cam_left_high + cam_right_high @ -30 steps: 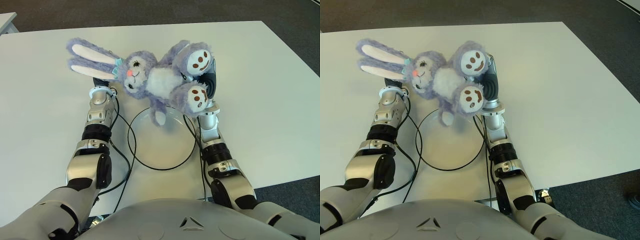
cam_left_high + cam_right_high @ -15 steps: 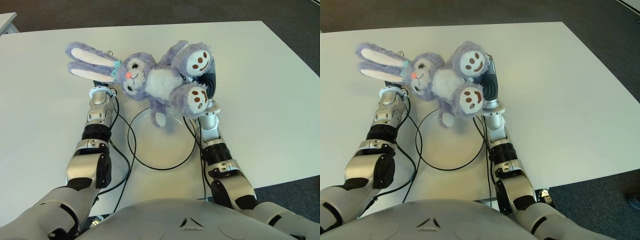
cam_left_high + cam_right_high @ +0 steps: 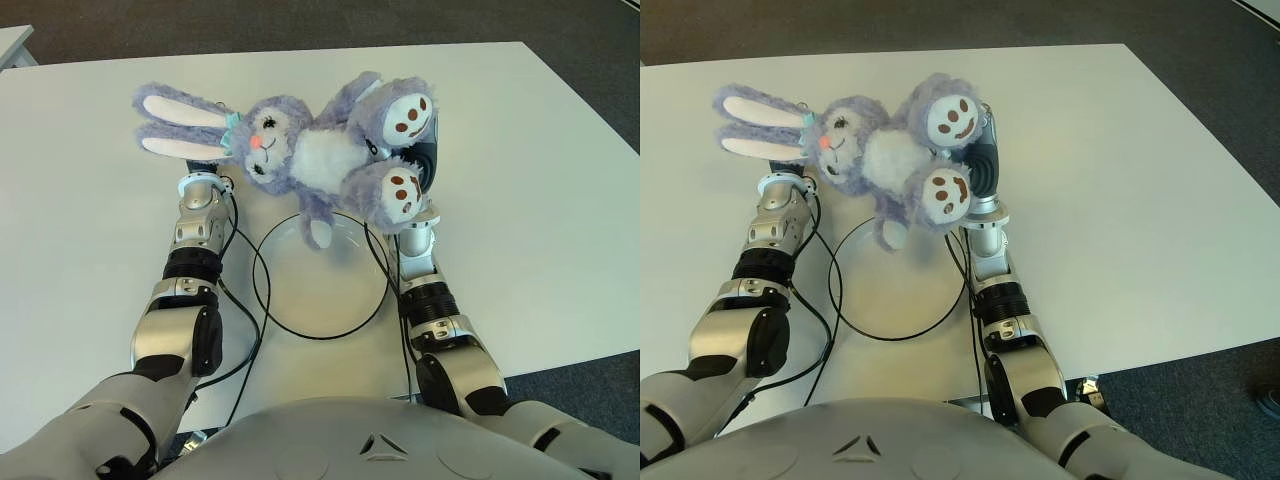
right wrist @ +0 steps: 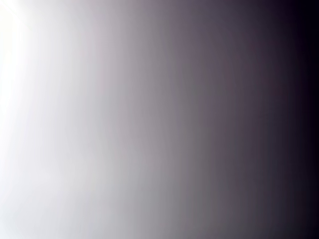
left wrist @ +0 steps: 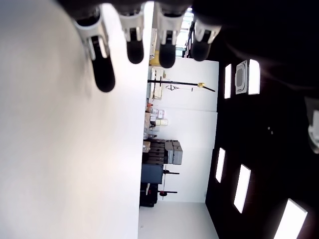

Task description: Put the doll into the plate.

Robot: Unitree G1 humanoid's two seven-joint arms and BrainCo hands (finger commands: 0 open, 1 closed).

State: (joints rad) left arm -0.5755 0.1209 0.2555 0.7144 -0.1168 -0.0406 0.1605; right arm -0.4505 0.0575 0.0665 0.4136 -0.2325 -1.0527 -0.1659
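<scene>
While the purple plush rabbit (image 3: 320, 160) is up in the air above the far rim of the clear plate (image 3: 330, 300), it is not yet in the plate; only 1 small paw hangs over the plate's far edge. The rabbit lies almost level, ears toward the robot's left and the 2 feet toward its right. The right hand (image 3: 427, 165) shows just behind the feet and seems to carry the toy from that side, but its fingers are hidden by the plush and its own wrist view shows nothing clear, so I cannot tell how it holds. The left hand (image 5: 144, 40) is under the ears, and its wrist view shows 4 fingers straight and spread over the white table (image 3: 520, 180), with nothing in them. I judge the step is the carry, near its end. The next move needs the toy brought toward the robot, lowered over the plate's middle, and then let go.
</scene>
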